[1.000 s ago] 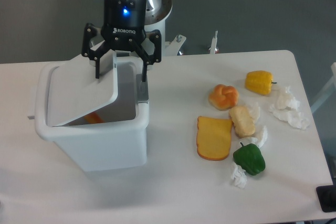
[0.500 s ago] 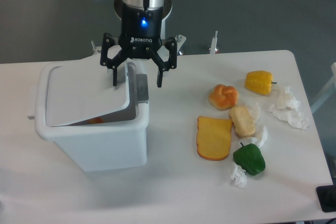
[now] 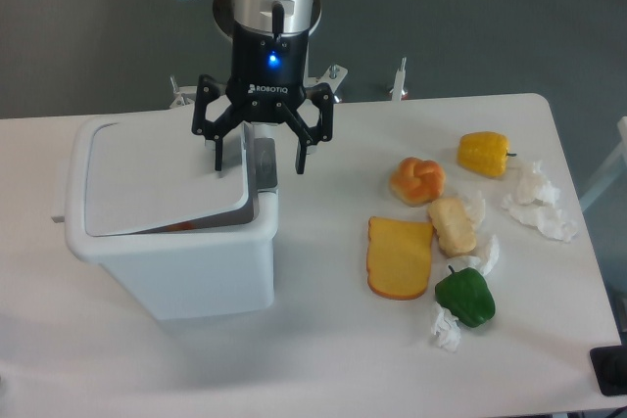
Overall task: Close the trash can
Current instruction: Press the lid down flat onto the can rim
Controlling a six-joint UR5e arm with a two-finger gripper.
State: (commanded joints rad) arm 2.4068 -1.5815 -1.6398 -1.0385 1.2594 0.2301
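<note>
The trash can [image 3: 186,266] is a large white bin at the left of the table. Its flat white lid [image 3: 157,178] lies nearly level, with its right edge still raised a little above the bin, leaving a narrow dark gap at the front. A grey latch tab [image 3: 265,165] sits at the lid's right edge. My gripper [image 3: 260,162] is open, pointing down, its fingers straddling the lid's right edge and the tab. It holds nothing.
To the right lie a bread roll [image 3: 417,180], a yellow pepper [image 3: 484,153], a cheese slice [image 3: 401,257], a pale pastry [image 3: 451,224], a green pepper [image 3: 464,296] and crumpled tissues [image 3: 537,200].
My gripper moved right and slightly down along the can's back right. The lid swung down from a steep tilt to nearly level, and the gap into the bin shrank.
</note>
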